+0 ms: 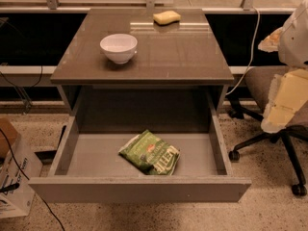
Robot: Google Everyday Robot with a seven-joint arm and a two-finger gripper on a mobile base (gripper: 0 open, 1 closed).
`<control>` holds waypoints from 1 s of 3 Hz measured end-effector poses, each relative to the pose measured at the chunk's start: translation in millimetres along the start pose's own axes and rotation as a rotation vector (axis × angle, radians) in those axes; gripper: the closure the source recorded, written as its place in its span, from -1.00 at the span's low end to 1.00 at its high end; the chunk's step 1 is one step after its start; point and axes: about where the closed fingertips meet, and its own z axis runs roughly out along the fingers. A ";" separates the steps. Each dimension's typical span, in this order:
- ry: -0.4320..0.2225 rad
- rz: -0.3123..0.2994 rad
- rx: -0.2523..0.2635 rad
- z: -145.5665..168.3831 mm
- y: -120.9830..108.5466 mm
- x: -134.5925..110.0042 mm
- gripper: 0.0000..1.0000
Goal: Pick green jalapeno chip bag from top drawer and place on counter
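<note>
The green jalapeno chip bag (149, 153) lies flat on the floor of the open top drawer (139, 189), near the middle and slightly to the front. The drawer is pulled fully out from under the counter (163, 52). My gripper (280, 110) hangs at the right edge of the view, pale yellow under a white arm housing. It is well to the right of the drawer and above its level, apart from the bag and holding nothing.
A white bowl (118, 47) stands on the counter's left side and a yellow sponge (166, 17) lies at its back edge. An office chair (269, 105) stands right of the cabinet, behind my gripper. A cardboard box (12, 177) and cables sit on the floor at left.
</note>
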 end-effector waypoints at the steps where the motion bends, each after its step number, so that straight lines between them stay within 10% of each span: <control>1: 0.000 0.000 0.000 0.0 0.0 0.0 -1.00; 3: -0.288 0.101 -0.093 84.8 9.9 -43.5 -1.00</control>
